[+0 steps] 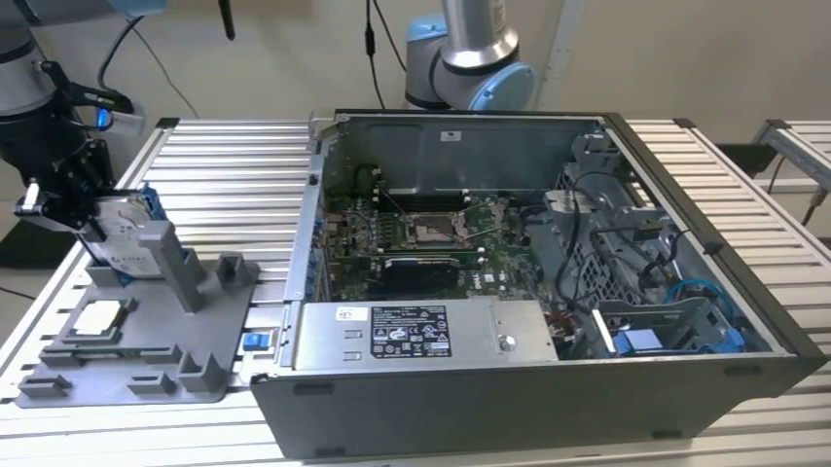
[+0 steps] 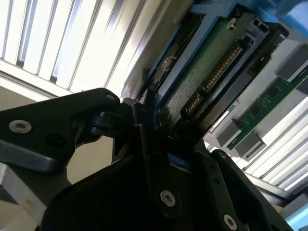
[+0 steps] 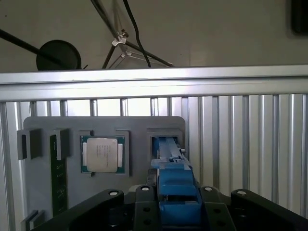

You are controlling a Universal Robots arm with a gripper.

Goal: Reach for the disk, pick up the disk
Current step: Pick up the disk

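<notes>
The disk (image 1: 126, 232), silver-grey with a white label and a blue bracket frame, stands on edge in a slot of the grey fixture plate (image 1: 143, 360) at the exterior view's left. My gripper (image 1: 93, 222) comes down on its top edge, shut on it. In the first wrist view the disk's blue bracket (image 3: 175, 185) fills the gap between the black fingers (image 3: 219, 211), and its lower end sits in the fixture slot. The second wrist view shows the disk's green circuit side (image 2: 211, 72) pressed against a black finger (image 2: 144, 130).
A small square silver chip (image 1: 97, 318) lies in a pocket of the fixture, and a green memory stick (image 3: 57, 178) lies beside it. An open computer case (image 1: 546, 282) with a motherboard and a grey power supply box (image 1: 415, 333) stands at the right. A second arm's base (image 1: 470, 68) rises behind it.
</notes>
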